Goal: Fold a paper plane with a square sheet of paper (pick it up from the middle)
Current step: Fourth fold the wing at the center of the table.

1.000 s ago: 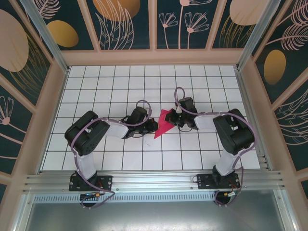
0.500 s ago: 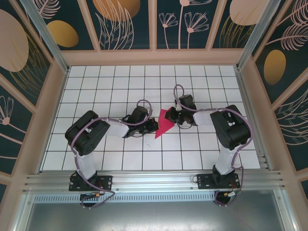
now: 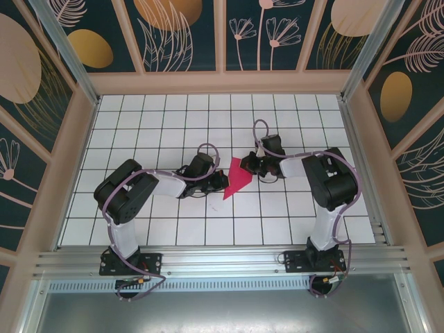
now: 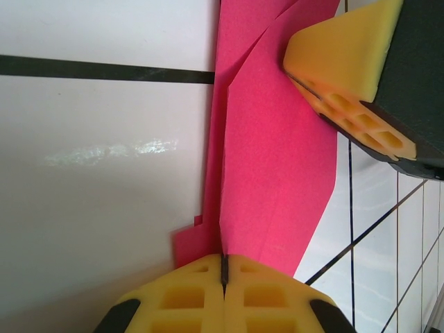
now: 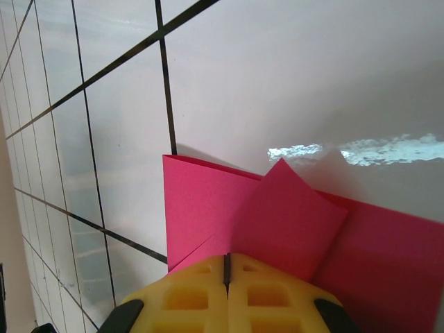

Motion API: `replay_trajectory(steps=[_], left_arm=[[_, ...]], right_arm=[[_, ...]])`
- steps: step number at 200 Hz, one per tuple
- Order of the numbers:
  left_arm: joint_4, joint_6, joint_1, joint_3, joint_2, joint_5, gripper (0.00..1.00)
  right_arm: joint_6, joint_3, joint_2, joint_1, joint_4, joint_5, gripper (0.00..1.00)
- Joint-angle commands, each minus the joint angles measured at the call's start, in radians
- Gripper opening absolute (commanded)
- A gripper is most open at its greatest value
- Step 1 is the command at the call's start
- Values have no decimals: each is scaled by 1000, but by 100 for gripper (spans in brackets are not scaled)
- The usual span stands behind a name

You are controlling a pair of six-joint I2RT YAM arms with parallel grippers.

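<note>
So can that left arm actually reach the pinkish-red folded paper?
Most likely yes: the left arm's shut jaws rest on the magenta-red folded paper, at its edge, nothing between. The right arm's jaws sit at the opposite side, out of the way.

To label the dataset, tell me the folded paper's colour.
Magenta-red paper, clearest in the left wrist view.

Sheet of paper [image 3: 236, 177]: thin, plain, magenta-red, lying part-folded near the middle of the white gridded table [image 3: 139, 125]. From above it is showing as a slim wedge, its broad end pointing away and its narrow tip pointing toward the near edge, slightly left. In the left wrist view, layers are overlapping along a long lengthwise crease. In the right wrist view, a pointed flap is lying folded over the lower layer.
</note>
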Motion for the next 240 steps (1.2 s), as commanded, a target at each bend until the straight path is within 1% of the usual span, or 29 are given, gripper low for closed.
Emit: replay_trajectory(steps=[1,21,51,105,115,141,174,193,209,225,240], left_arm=[[-150,39,-9,-38,107,-116,0],[-145,36,-9,-43,106,-115,0],[-142,38,-9,-47,107,-114,0],[-142,34,-9,-50,101,-117,0],[-145,36,-8,-50,101,-117,0],[-146,38,-9,-50,101,-117,0],[-145,33,-9,-52,97,-122,0],[-140,30,-9,-53,94,-123,0],[-139,27,-9,-50,91,-126,0],[-141,26,-9,-47,86,-129,0],[-141,25,-9,-44,81,-130,0]], right_arm=[[-21,3,14,-33,-9,9,0],[-45,36,-2,-49,-39,-14,0],[-71,65,29,-70,-67,-15,0],[-50,74,113,-101,-62,2,0],[-44,74,119,-105,-59,12,0],[-35,83,109,-127,-53,-8,0],[-63,157,110,-147,-143,-14,0],[-86,198,123,-150,-201,13,0],[-95,220,132,-157,-225,8,0],[-108,234,115,-159,-253,18,0],[-114,225,64,-157,-246,5,1]])
